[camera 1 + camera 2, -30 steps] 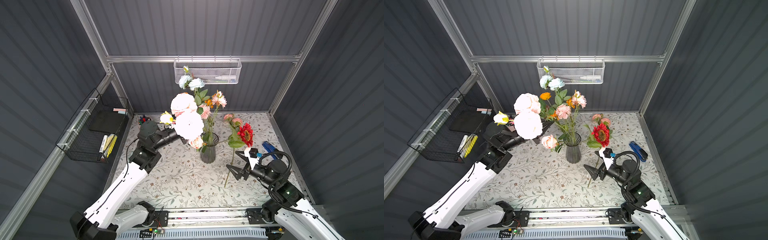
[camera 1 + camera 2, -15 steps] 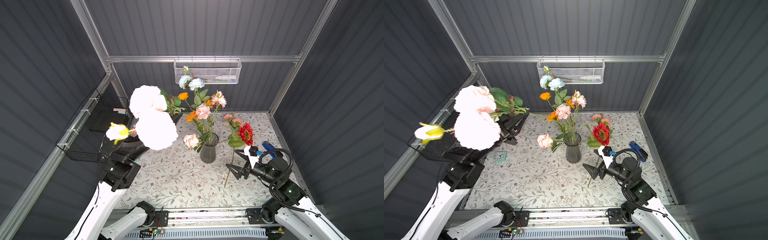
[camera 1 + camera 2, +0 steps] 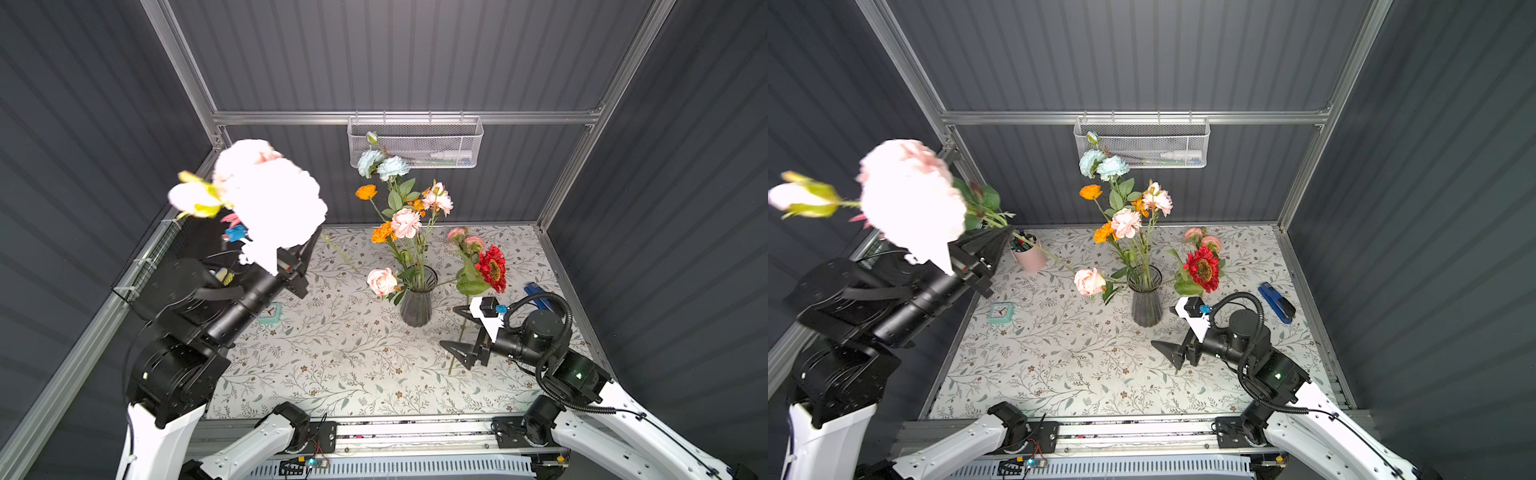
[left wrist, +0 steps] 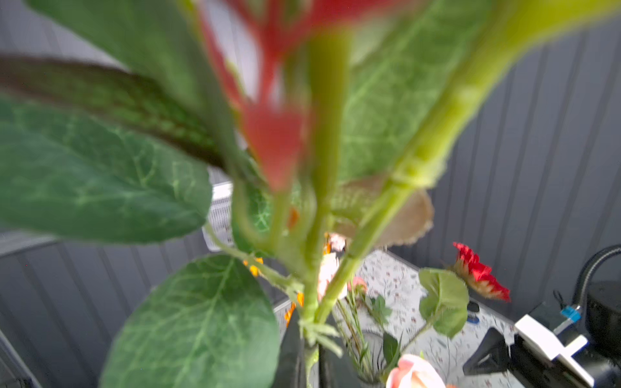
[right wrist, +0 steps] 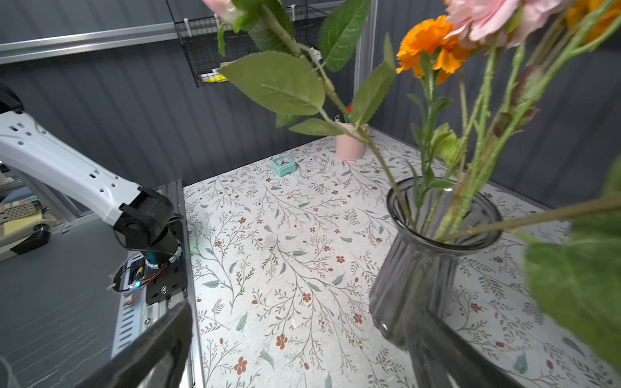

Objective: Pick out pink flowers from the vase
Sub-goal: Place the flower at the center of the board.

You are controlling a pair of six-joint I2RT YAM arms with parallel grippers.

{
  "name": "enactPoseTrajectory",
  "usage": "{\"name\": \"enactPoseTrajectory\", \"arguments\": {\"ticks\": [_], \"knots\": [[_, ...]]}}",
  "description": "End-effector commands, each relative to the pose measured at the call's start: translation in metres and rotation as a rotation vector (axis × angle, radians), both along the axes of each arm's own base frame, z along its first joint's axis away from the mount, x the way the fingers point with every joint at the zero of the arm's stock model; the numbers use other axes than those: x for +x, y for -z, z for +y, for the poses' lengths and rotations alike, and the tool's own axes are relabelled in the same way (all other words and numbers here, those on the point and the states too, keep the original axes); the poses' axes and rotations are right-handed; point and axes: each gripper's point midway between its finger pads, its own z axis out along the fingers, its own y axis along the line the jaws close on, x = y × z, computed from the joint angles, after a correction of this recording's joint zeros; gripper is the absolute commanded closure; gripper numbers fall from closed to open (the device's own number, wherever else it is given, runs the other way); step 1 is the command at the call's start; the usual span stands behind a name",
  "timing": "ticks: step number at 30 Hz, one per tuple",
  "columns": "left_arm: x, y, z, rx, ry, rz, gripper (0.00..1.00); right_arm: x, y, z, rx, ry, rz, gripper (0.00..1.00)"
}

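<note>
Evidently light but top-heavy, the big pink flowers [image 3: 909, 208] hang upper left, out of the central vase [image 3: 1145, 299], stem clenched in the left gripper [image 3: 1003, 235]. Smaller pink blooms [image 3: 1126, 222] there want gripping low on their wiry stems; right gripper [image 3: 1163, 327] released nearby

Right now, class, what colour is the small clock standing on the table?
Mint green, with a white face; the clock shows best in a top view.
</note>
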Motion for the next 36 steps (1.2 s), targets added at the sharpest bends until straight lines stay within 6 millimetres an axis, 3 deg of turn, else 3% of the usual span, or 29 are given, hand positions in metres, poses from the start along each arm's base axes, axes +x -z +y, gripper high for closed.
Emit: {"name": "enactPoseTrajectory", "arguments": {"ticks": [1, 10, 15, 19, 26, 33, 36], "knots": [[0.005, 0.071, -0.021, 0.096, 0.091, 0.231, 0.96, -0.008, -0.011, 0.010, -0.007, -0.029, -0.051, 0.01], [-0.039, 0.127, -0.061, 0.176, 0.452, 0.291, 0.98, -0.016, -0.045, 0.049, 0.033, -0.082, -0.073, 0.10], [-0.065, 0.117, -0.061, 0.160, 0.543, 0.143, 1.00, -0.013, -0.075, 0.075, 0.068, -0.124, -0.031, 0.28], [-0.075, 0.125, -0.066, 0.177, 0.614, 0.149, 1.00, -0.019, -0.097, 0.094, 0.100, -0.183, -0.051, 0.29], [-0.079, 0.141, -0.083, 0.165, 0.749, 0.199, 1.00, -0.028, -0.102, 0.123, 0.104, -0.275, -0.035, 0.35], [-0.078, 0.138, -0.087, 0.139, 0.771, 0.175, 1.00, -0.033, -0.104, 0.141, 0.102, -0.307, -0.049, 0.38], [-0.078, 0.137, -0.087, 0.136, 0.772, 0.167, 1.00, -0.033, -0.105, 0.145, 0.104, -0.313, -0.057, 0.45]]}}
